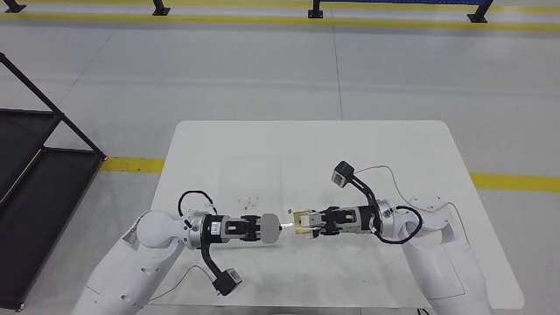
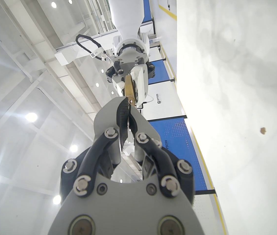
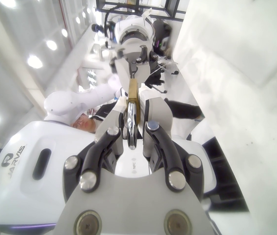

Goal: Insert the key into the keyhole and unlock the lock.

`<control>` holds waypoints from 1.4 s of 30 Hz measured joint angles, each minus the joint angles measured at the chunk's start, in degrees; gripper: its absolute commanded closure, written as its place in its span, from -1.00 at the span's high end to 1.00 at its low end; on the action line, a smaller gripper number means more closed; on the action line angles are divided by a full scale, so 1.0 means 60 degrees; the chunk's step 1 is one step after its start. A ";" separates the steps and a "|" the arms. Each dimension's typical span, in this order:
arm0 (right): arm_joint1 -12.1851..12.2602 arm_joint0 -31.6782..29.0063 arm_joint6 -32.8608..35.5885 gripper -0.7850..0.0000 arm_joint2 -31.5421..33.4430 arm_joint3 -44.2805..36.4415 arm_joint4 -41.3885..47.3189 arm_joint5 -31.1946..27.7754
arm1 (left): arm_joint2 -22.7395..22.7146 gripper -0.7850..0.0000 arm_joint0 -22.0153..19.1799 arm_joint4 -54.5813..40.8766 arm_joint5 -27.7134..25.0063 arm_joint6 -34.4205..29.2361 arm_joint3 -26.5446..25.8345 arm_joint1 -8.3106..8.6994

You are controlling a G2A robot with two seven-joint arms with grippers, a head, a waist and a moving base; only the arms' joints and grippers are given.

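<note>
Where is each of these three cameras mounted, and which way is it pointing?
Top view: above the arms, looking down at the white table; both arms show, left gripper holding key, right gripper holding lock.
Left wrist view: on the left wrist, looking along its own fingers at the lock.
Right wrist view: on the right wrist, looking along its own fingers at the left gripper.
Shared: every view shows the lock.
</note>
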 measured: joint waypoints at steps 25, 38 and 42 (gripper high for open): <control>0.0341 0.0170 -0.0111 -1.00 -0.0492 -0.0033 0.0425 -0.0172 | 0.0380 -1.00 -0.0290 -0.0235 0.0055 0.0117 0.0203 0.0058; 0.0490 0.0219 -0.0272 -1.00 -0.0786 -0.0092 0.0484 -0.0245 | 0.0576 -1.00 -0.0521 -0.0274 0.0082 -0.0006 0.0368 0.0066; 0.0537 0.0225 -0.0307 -1.00 -0.0844 -0.0125 0.0513 -0.0254 | 0.0643 -1.00 -0.0602 -0.0282 0.0068 -0.0074 0.0427 0.0064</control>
